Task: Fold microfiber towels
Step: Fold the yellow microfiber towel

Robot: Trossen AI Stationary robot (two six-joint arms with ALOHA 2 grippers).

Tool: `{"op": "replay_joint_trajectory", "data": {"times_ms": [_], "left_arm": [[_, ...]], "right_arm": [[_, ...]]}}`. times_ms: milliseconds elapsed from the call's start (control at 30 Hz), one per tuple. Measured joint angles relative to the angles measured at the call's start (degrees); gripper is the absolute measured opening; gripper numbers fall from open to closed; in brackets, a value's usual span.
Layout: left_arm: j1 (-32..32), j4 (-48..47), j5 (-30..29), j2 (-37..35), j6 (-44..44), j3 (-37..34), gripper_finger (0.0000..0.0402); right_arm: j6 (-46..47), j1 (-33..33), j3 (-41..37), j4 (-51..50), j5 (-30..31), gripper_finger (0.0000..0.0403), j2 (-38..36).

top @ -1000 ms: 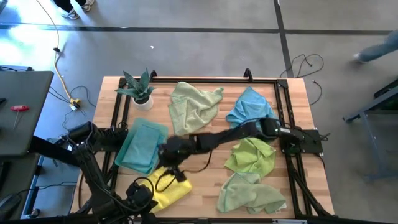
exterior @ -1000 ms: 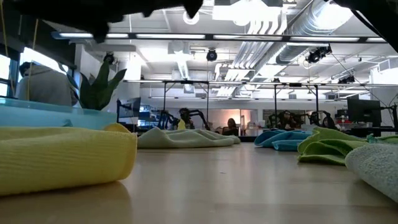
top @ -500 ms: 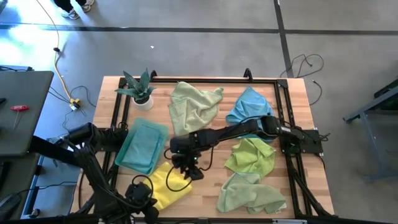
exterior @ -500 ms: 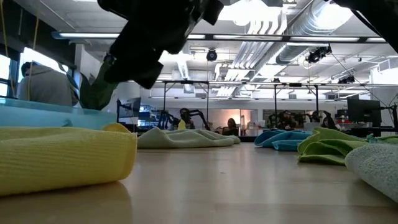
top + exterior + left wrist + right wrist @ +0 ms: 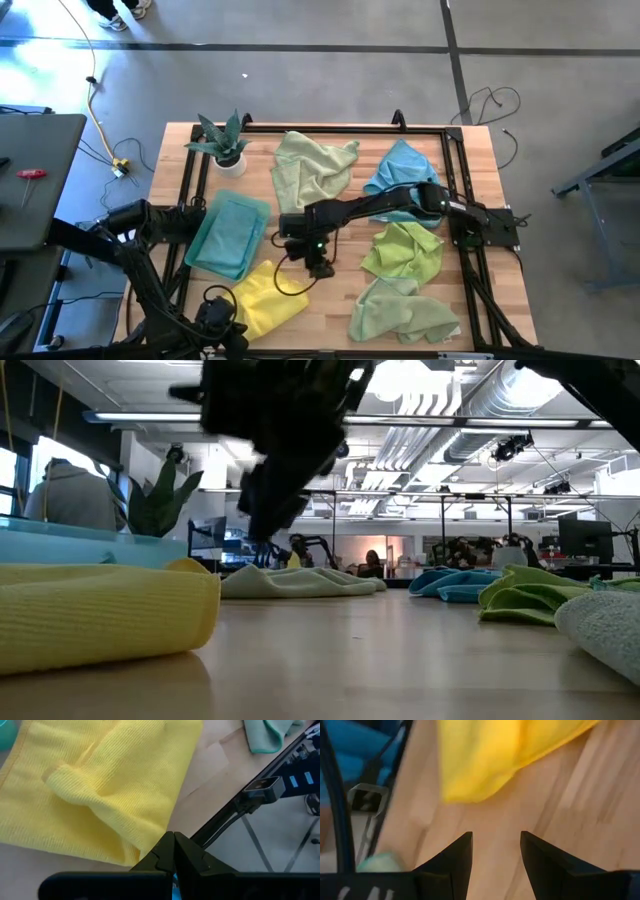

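Note:
A folded bright yellow towel (image 5: 268, 298) lies flat near the table's front left; it also shows in the low view (image 5: 100, 615). A folded teal towel (image 5: 228, 233) lies just beyond it. Crumpled towels lie around: pale green (image 5: 315, 170), sky blue (image 5: 402, 168), lime green (image 5: 403, 250) and another pale green (image 5: 400, 312). My right gripper (image 5: 320, 267) is open and empty above bare wood, right of the yellow towel (image 5: 485, 755). My left gripper (image 5: 217, 318) is shut at the yellow towel's near-left edge (image 5: 100, 795), holding nothing.
A small potted plant (image 5: 225, 145) stands at the far left corner. A black frame rail (image 5: 190, 190) runs around the work area. Bare wood (image 5: 340, 290) lies between the yellow towel and the right-hand towels. A person sits in the room behind (image 5: 70, 495).
My right gripper has moved from above the yellow towel toward the table's right, over bare wood, leaving the towel lying folded. My left gripper has come down a little.

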Motion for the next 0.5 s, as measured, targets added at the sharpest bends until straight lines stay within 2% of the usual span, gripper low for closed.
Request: {"op": "replay_joint_trajectory", "data": {"times_ms": [200, 300, 367, 500], "left_arm": [[0.5, -0.4, -0.4, 0.0, 0.7, 0.0, 0.0000], [1.6, -3.6, 3.3, 0.3, -2.4, 0.1, 0.0000], [2.2, -7.7, 6.1, 0.6, -5.3, 0.1, 0.0000], [4.4, -13.4, 13.5, 1.7, -5.6, 0.1, 0.0000]], "right_arm": [[-3.8, -1.6, -0.3, -7.5, -3.5, 0.0158, -4.3], [-2.9, -1.5, -6.1, -4.9, -3.7, 0.0158, -8.8], [1.1, -1.4, -13.6, 3.0, -1.0, 0.0158, -12.4], [15.9, -0.6, -31.0, 29.2, 7.1, 0.0158, -19.7]]}}
